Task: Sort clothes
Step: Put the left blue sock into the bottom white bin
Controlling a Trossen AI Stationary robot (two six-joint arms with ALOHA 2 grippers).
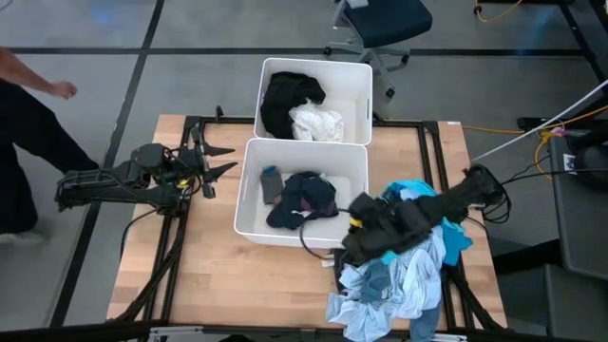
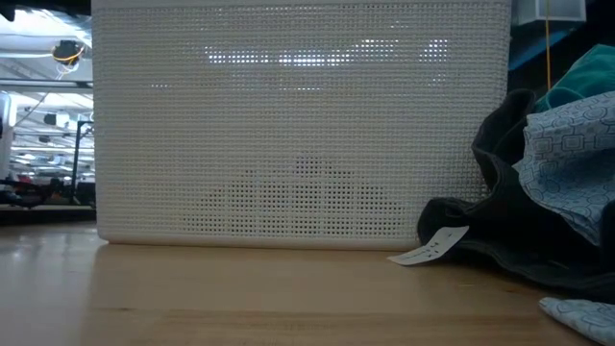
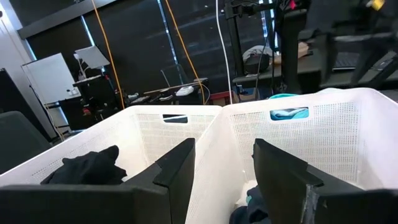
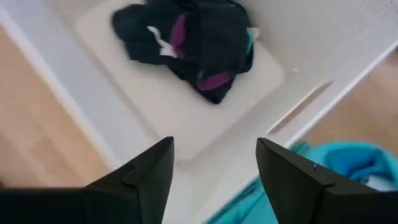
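Right gripper (image 4: 214, 165) jaws released and empty above near bin (image 1: 249, 204) holding dark garments (image 1: 302, 199), unsorted clothes pile (image 1: 404, 275) beside it; left gripper (image 1: 223, 160) open, empty, left of bins.

grey floor with dark seams (image 1: 133, 57), a wheeled office chair (image 1: 385, 24), a whiteboard (image 3: 46, 78) by dark windows.

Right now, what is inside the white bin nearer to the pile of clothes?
In the nearer bin lie a dark navy garment and a small grey sock. Anything under the garment is hidden.
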